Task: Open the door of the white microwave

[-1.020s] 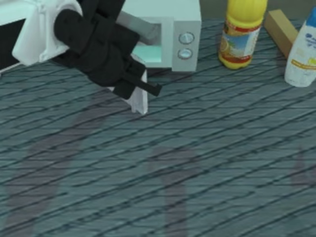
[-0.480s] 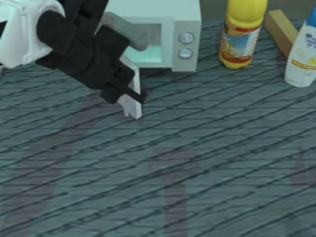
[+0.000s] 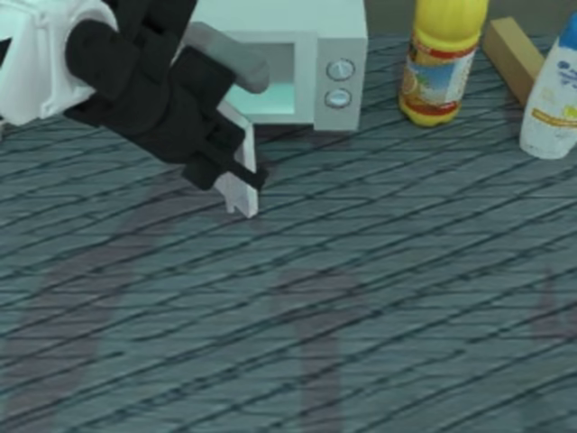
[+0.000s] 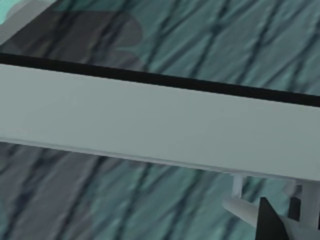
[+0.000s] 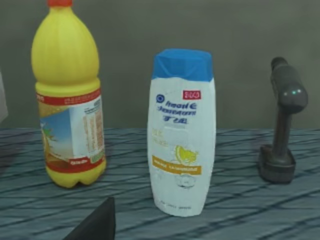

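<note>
The white microwave stands at the back of the table, left of centre, with two silver knobs on its front and its pale teal inside showing. Its door is swung out towards the front left, nearly edge-on from above. My left gripper is at the door's free edge and shut on it. In the left wrist view the door's edge runs across as a wide white band, with one dark fingertip by the handle piece. My right gripper is out of the top view, low in its own wrist view.
An orange juice bottle stands right of the microwave. Farther right are a wooden block and a white bottle with a blue cap. A dark grey power tool stands beyond the white bottle.
A second ago the door stood less open; my left gripper has since drawn it out to the left. Over the last half second nothing has moved.
</note>
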Motion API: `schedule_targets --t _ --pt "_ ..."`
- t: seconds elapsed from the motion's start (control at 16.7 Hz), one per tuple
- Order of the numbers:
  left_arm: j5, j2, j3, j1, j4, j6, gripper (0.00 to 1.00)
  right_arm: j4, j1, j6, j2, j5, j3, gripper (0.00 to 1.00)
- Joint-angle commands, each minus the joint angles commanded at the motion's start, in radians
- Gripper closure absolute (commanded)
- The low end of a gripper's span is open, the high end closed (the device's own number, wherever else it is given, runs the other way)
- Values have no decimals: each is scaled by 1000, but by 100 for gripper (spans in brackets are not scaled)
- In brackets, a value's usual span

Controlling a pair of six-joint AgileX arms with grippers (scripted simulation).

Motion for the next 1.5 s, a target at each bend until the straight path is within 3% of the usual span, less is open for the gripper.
schedule_targets --t 0.96,1.5 --pt "0 0 0 0 0 0 100 0 0 0 0 0 0 0" --pt "73 -33 -34 54 -24 134 100 0 0 0 0 0 0 0"
